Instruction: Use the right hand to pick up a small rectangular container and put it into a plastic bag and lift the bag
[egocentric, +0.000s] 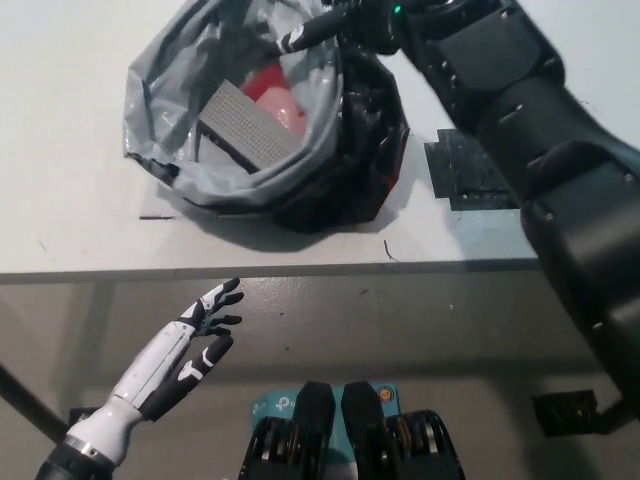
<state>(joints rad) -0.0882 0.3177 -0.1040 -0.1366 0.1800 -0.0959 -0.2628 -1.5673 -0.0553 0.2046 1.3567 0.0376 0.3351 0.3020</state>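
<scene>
The black right hand (335, 25) at 12 o'clock pinches the rim of the plastic bag (330, 170), which sits open on the white surface (70, 230). Inside it lies the small rectangular container (248, 125), tilted. The white left hand (200, 335), fingers spread and empty, rests at 7 o'clock.

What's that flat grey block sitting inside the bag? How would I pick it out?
On the white table stands a crumpled grey and black plastic bag, mouth open upward, with the black right hand at its far rim. Inside lies the small rectangular container, tilted beside something red. It alone has straight edges and a finely dotted grey face.
</scene>
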